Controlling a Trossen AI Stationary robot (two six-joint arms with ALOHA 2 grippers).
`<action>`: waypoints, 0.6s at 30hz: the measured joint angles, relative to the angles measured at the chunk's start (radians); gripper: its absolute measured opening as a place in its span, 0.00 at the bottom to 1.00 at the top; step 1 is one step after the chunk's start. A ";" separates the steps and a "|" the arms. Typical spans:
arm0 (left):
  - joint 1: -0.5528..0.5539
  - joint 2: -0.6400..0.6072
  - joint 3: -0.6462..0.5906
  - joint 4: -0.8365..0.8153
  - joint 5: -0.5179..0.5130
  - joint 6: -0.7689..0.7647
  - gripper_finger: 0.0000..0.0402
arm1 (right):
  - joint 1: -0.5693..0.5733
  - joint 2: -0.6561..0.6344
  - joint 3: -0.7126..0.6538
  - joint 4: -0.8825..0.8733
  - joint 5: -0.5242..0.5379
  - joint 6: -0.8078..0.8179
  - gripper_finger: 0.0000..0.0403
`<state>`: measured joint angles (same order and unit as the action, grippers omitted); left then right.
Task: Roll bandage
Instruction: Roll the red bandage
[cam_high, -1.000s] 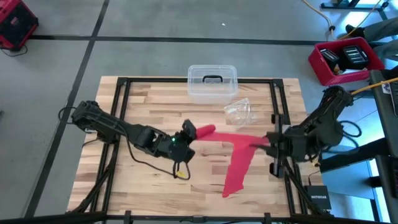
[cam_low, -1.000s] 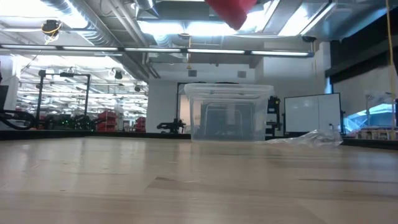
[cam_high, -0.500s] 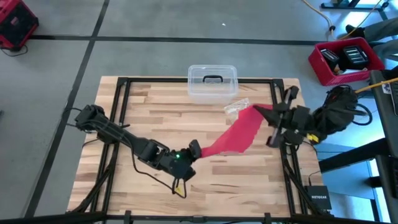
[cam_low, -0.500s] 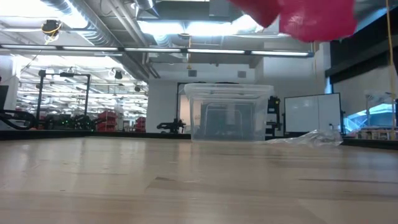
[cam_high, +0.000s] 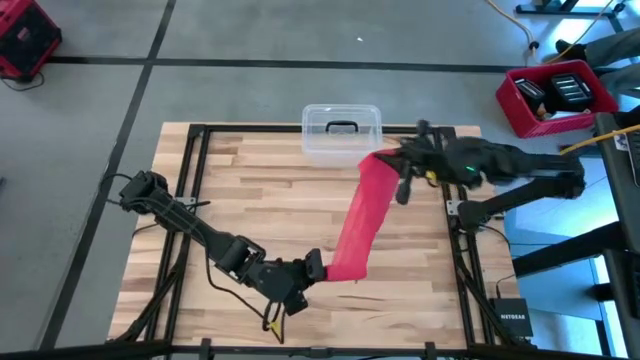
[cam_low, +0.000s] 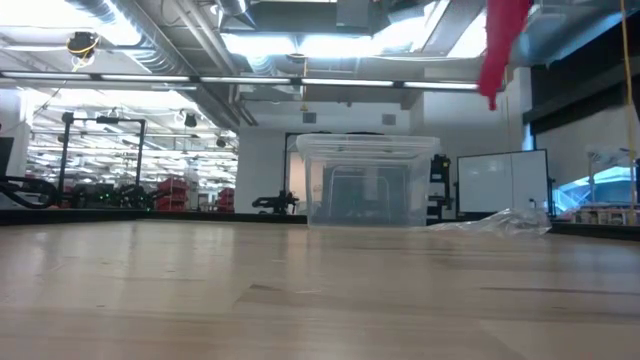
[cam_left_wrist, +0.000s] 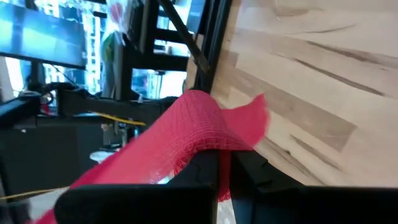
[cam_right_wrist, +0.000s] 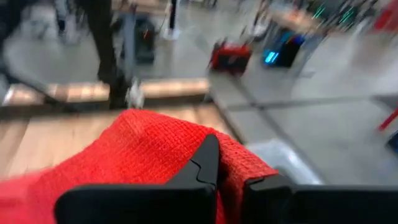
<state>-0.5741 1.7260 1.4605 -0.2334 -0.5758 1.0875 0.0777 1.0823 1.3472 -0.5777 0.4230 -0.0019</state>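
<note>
Jaws of both arms are clamped on the bandage (cam_high: 360, 215), one end each. Left gripper (cam_high: 312, 266) sits low, toward the bench's front edge from the clear box (cam_high: 341, 133); its wrist view shows the red weave pinched between its fingers (cam_left_wrist: 208, 168) with a short loose flap past them. Right gripper (cam_high: 392, 160) is up just beside the clear box, on that box's right, w/ the other end bunched over its closed fingers (cam_right_wrist: 205, 165).

Bandage hangs as one red band in the air btwn the two grips, running from just beside the box down toward the front edge. It looks off the bench (cam_high: 240, 190) for most of its length; low view only catches a red strip (cam_low: 503, 40) high above the box. Crinkled wrapper isn't clearly visible from above.

Judgement: step in hand looks like stretching the strip out straight before any rolling starts. To do it well: keep mild tension, not hard, since the fabric is soft and could slip from a pinch; take out any twist so the band lies flat; lower it onto open wood clear of the box. The roll prob. needs to begin from one end w/ the other end held down. Risk: band sagging and folding on itself, or snagging the box.
</note>
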 joint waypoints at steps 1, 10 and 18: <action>0.000 0.000 0.000 0.010 0.001 0.011 0.01 | -0.040 0.010 -0.012 -0.004 -0.071 0.004 0.02; -0.034 0.000 0.083 0.012 0.003 0.068 0.01 | -0.244 0.086 -0.197 0.067 -0.525 -0.037 0.02; -0.055 0.000 0.186 0.042 0.002 0.169 0.02 | -0.282 0.155 -0.352 0.329 -0.901 -0.023 0.02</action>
<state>-0.6292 1.7260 1.6468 -0.1909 -0.5734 1.2569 -0.2038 1.2374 0.9955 -0.2489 -0.4784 -0.0245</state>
